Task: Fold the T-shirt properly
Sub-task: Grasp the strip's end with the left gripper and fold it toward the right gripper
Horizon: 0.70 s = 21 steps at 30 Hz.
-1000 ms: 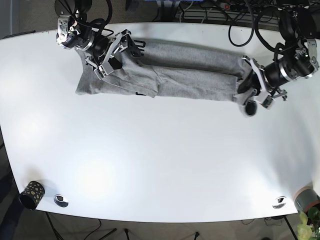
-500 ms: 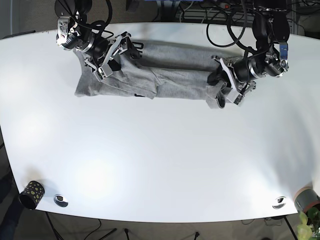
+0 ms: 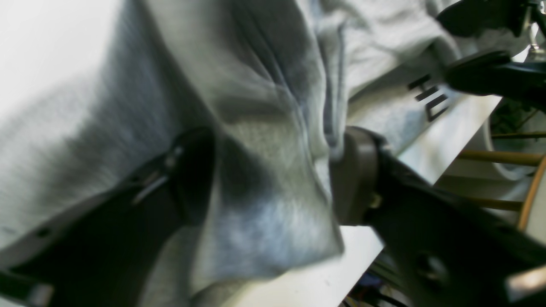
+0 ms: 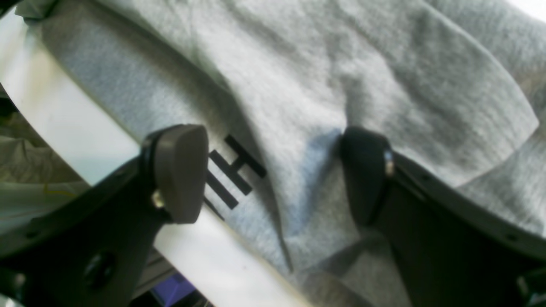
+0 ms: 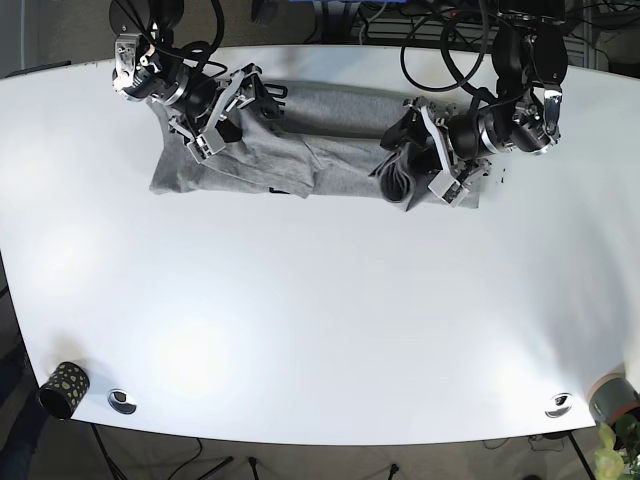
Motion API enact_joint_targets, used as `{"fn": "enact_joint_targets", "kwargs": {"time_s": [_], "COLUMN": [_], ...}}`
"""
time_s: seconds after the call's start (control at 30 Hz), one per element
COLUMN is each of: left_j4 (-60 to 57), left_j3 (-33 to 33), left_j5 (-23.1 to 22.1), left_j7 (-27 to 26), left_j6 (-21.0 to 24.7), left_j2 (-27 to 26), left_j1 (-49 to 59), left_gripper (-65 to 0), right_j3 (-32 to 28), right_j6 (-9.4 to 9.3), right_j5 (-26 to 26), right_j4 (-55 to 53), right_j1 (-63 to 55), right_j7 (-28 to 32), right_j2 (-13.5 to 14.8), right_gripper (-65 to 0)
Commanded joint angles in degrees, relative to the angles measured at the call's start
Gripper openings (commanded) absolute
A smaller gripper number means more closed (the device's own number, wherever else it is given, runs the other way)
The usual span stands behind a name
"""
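— Releasing the shirt (image 5: 330,140) hem, left fingers (image 3: 362,179) open around a thick bunch over the worktop (image 5: 320,320); right fingers (image 4: 179,170) sit spread apart on the far end.

— Risk?

— I fear the bunch slips, skewing my fold.
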Motion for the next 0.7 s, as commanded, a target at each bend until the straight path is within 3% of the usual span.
{"fn": "enact_joint_targets", "kwargs": {"time_s": [0.0, 0.4, 0.67], "left_j4": [3.8, 7.5, 6.7], "left_j3": [1.6, 2.7, -0.6], "left_j5": [-1.5, -1.4, 8.8], "left_j7": [-1.0, 4.7, 3.0], "left_j6": [-0.3, -0.5, -0.4], "left_j2": [-0.2, -0.2, -2.0], "left_j1": [-0.5, -2.9, -4.6], "left_gripper": [-19.2, -17.9, -18.1], "right_j3": [0.1, 0.1, 0.2], "right_j6": [-0.02, -0.02, -0.11], "right_j5": [0.3, 0.3, 0.7], "right_j4": [0.6, 0.8, 3.6], "right_j1": [0.5, 0.5, 0.5], "right_j7": [0.6, 0.6, 0.5], "right_j2": [0.4, 0.4, 0.4], "right_gripper": [-19.2, -19.2, -19.2]}}
